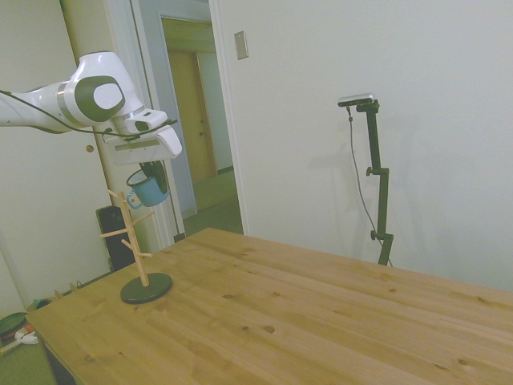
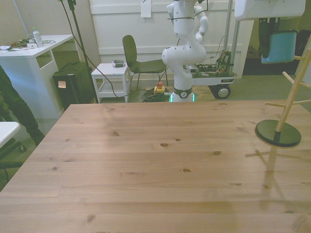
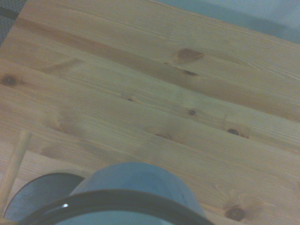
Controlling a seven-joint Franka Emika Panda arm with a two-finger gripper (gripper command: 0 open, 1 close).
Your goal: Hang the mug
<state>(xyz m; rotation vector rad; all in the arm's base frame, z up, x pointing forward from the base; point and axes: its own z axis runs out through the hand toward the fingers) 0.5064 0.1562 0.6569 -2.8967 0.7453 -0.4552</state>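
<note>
The mug (image 1: 147, 191) is light blue with a dark rim and hangs in the air under the gripper (image 1: 149, 171), tilted, close beside the top of the wooden mug tree (image 1: 133, 233) and level with its upper pegs; I see no peg through the handle yet, so I judge it not yet hung. In the front view the mug (image 2: 279, 46) shows as a blue block just above an upper peg of the tree (image 2: 293, 95). The gripper is closed on the mug, apparently at the rim, with dark fingers reaching down to the rim. In the wrist view the mug's rim and blue wall (image 3: 136, 185) fill the foreground, with the tree's dark round base (image 3: 40, 194) and a peg (image 3: 13, 166) below it. Handling estimate: looks like enamelled metal, so light, stiff and not crushable, but glossy and likely slippery in a rim pinch; it could swing or rotate about the fingers. A hold at the rim opposite the small handle (image 1: 132, 202) seems best, leaving the handle free for a peg. The tree stands on the wooden table (image 1: 321, 321) near one corner; its base is small, so a sideways push on a peg may tip it. Beyond the tree, the rest of the table carries nothing relevant.
</note>
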